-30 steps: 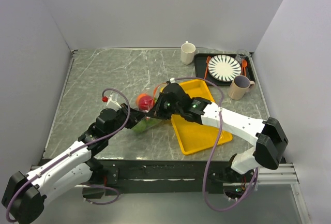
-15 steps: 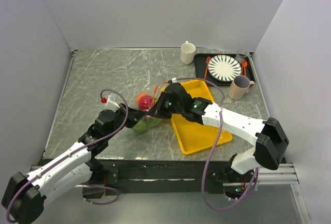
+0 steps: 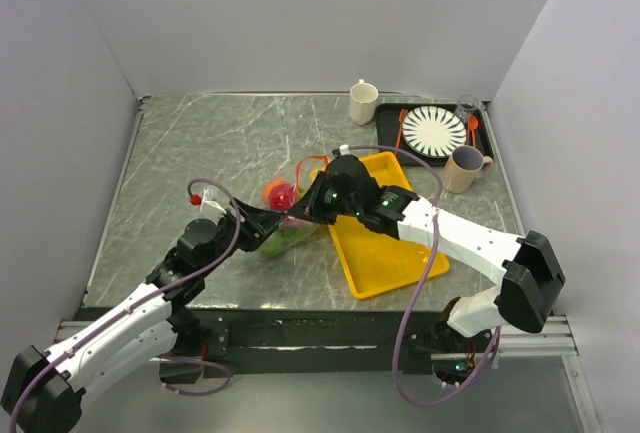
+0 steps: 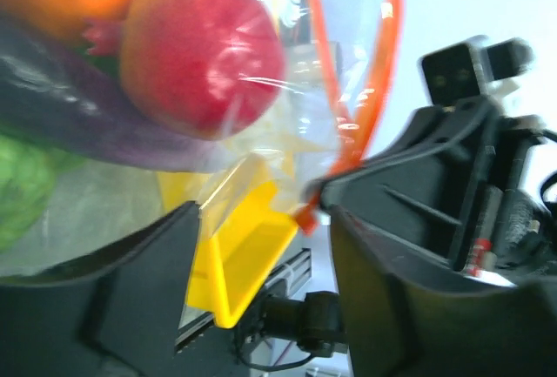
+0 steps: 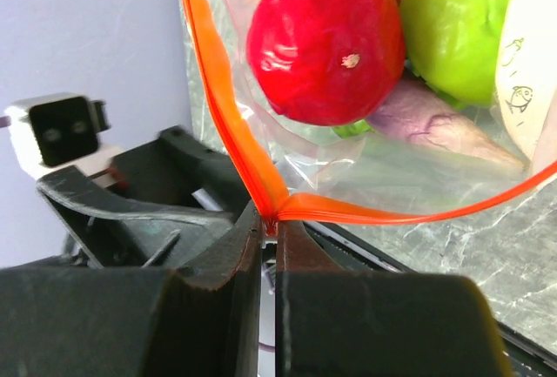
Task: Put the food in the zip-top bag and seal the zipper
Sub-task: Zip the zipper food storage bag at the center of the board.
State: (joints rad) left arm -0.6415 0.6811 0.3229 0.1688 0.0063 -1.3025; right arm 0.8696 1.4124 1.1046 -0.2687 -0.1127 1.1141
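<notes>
Right fingers (image 5: 219,300) are clamped on the orange zipper (image 5: 209,107) of the clear bag (image 5: 409,177) — I see the left fingers (image 4: 130,299) apart just beside it, fruit (image 5: 326,42) inside.

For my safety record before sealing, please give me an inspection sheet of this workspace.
Surface: grey marbled table.
Job's things: zip-top bag holds the food; zipper looks unsealed.
Clutter: yellow tray, white cup, beige mug, striped plate on black tray.
Grippers: right gripper shut on the zipper's corner; left gripper open beside the bag.
Cables: purple cables arch in loose loops.
Surroundings: plain grey walls; clear glass and orange cutlery also seen by the black tray.
</notes>
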